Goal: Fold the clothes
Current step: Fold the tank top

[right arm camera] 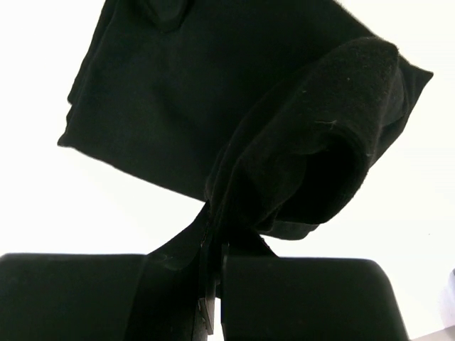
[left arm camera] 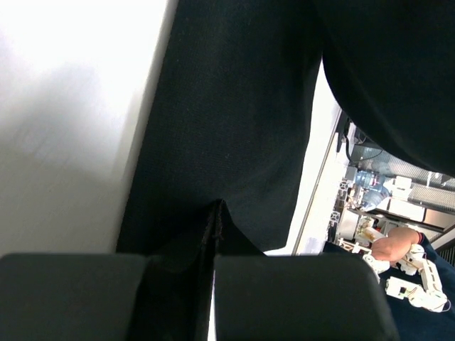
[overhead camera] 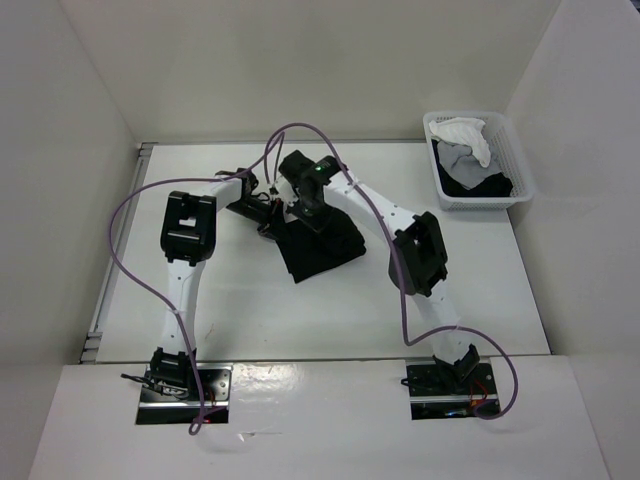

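Observation:
The clothes, a plain black top, lie partly folded on the white table near its middle, with the far edge lifted. My left gripper is at that edge's left end, shut on a pinch of the fabric. In the left wrist view the black cloth lies on the table ahead of the shut left gripper. Beside it, my right gripper is also shut on the cloth. The right wrist view has a curled fold of the clothes rising from the shut right gripper, and the rest lies flat behind.
A white slatted basket stands at the back right and holds a white garment, a grey one and something dark. White walls enclose the table on three sides. Purple cables loop over both arms.

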Tool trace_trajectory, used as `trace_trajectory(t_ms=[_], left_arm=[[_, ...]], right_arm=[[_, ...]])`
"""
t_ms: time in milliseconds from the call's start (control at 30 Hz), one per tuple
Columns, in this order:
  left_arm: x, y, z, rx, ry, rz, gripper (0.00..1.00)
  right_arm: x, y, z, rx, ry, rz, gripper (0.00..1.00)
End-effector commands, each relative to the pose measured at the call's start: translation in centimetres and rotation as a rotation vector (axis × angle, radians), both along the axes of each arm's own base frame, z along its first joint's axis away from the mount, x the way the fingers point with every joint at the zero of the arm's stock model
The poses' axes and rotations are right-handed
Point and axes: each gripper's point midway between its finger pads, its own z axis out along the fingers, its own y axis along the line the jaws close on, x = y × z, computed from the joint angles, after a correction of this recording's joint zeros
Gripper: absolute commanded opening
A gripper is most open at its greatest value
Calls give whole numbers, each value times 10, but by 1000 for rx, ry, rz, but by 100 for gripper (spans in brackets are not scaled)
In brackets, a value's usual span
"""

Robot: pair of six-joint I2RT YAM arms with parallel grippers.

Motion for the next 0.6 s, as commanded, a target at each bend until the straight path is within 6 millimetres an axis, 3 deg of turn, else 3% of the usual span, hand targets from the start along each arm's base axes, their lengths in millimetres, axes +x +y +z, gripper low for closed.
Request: trace_trajectory(t_ms=[0, 233, 300, 333, 400, 467, 567], left_arm=[[4, 3, 9, 26, -81, -14, 0], [4, 3, 9, 26, -81, -14, 0], [4, 3, 13, 25, -90, -14, 0], [4, 3, 13, 25, -90, -14, 0], [4, 3, 13, 25, -90, -14, 0], [2, 3, 11, 26, -81, -14, 0], [2, 3, 11, 26, -81, -14, 0]], right_arm=[[6, 8, 9, 16, -24, -14, 3], [9, 21, 13, 64, -17, -10, 9], [8, 29, 15, 80, -19, 3, 16], [1, 33, 11, 75, 2, 18, 27], [-6, 39, 12, 85, 17, 51, 31], [-17, 47, 12, 98, 43, 85, 44], [-33, 56, 14, 109, 79, 147, 52]])
